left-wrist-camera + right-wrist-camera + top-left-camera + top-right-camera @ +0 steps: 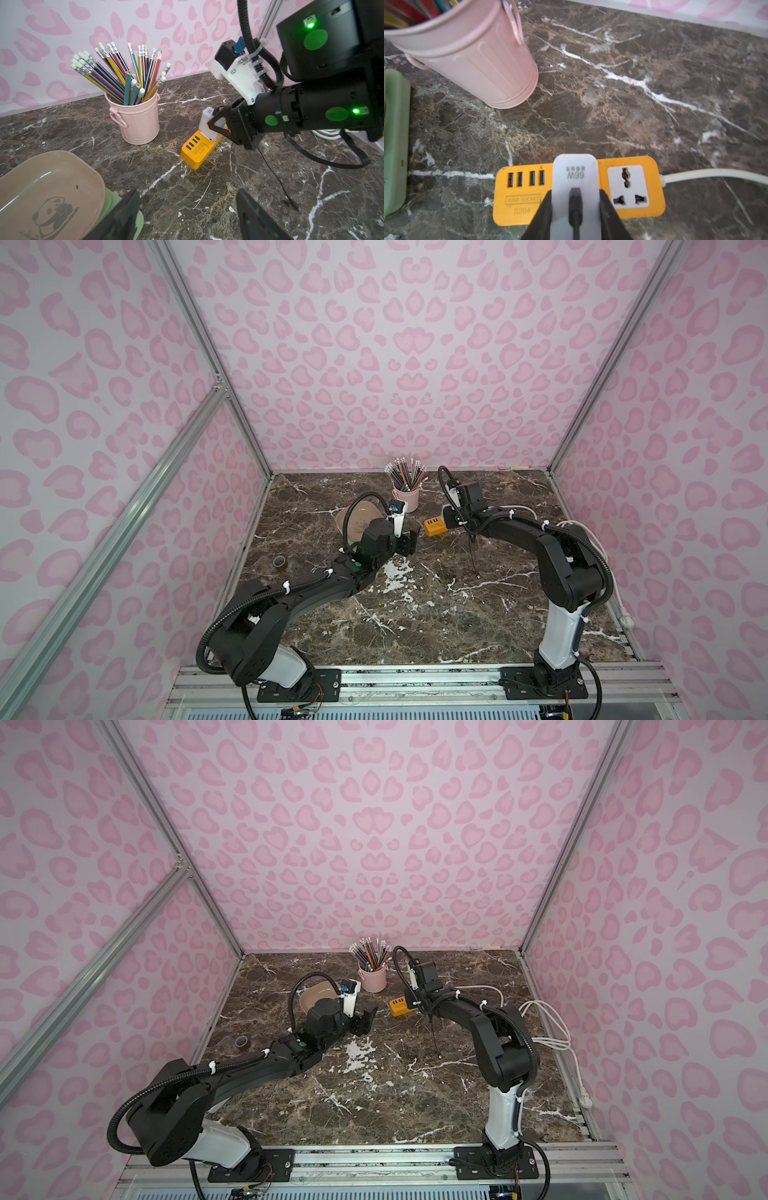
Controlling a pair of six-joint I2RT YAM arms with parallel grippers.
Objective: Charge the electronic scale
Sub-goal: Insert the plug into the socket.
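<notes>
The electronic scale (356,517) sits left of centre, its beige panda tray (47,187) on a mint-green base (394,135). My left gripper (187,218) hangs open just right of the scale, one finger (124,214) over the base's edge, holding nothing. My right gripper (575,194) is shut on the white cube charger (206,122), which stands on the orange power strip (434,526). A thin black cable (471,551) is plugged into the charger, and its free end (292,202) lies loose on the marble.
A pink bucket of pencils (406,497) stands behind, between the scale and the strip. A roll of tape (279,561) lies near the left wall. The strip's white cord (552,1023) loops along the right edge. Patterned walls close in three sides.
</notes>
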